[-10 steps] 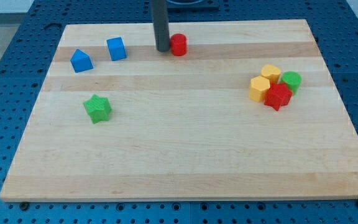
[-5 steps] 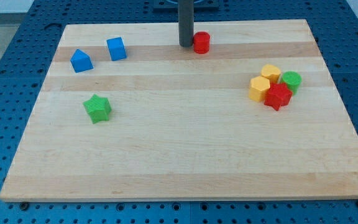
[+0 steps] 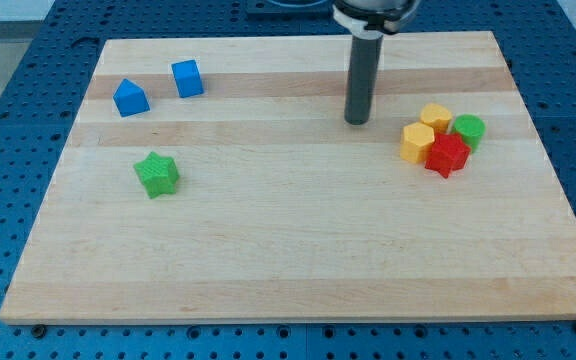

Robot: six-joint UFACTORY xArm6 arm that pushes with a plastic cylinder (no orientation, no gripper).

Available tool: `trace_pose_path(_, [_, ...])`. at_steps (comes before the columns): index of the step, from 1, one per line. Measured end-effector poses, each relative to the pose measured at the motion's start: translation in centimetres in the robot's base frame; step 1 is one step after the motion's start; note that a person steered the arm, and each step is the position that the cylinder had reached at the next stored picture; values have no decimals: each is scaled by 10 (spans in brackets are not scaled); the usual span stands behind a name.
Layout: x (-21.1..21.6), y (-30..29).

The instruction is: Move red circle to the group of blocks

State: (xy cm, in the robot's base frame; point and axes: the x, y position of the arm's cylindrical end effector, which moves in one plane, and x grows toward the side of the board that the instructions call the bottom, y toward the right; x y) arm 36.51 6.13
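My tip (image 3: 356, 121) rests on the wooden board (image 3: 288, 250), right of centre near the view's top. The red circle does not show in this view; it may be hidden behind the rod. The group of blocks lies just to the right of my tip: a yellow block (image 3: 435, 117), a second yellow block (image 3: 418, 142), a red star (image 3: 447, 155) and a green circle (image 3: 468, 130), all touching one another. My tip stands a short gap to the left of the nearer yellow block.
Two blue blocks (image 3: 130, 97) (image 3: 187, 78) sit at the view's upper left. A green star (image 3: 156, 173) lies below them on the left side. A blue pegboard (image 3: 8, 120) surrounds the board.
My tip has moved right and down the view, from beside the red circle near the top edge toward the group. The red circle, seen earlier right of the rod, no longer shows.
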Motion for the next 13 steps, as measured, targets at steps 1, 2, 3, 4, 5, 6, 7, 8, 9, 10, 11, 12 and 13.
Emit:
trace_pose_path(1, [-5,-43])
trace_pose_path(2, [-44,-53])
trace_pose_path(3, [-97,-12])
trace_pose_path(4, [-100,-3])
trace_pose_path(5, [-100,7])
trace_pose_path(6, [-92,7])
trace_pose_path(7, [-70,10])
trace_pose_path(8, [-49,13])
trace_pose_path(9, [-27,21])
trace_pose_path(10, [-5,41])
trace_pose_path(11, [12,60])
trace_pose_path(12, [14,69])
trace_pose_path(13, [14,69])
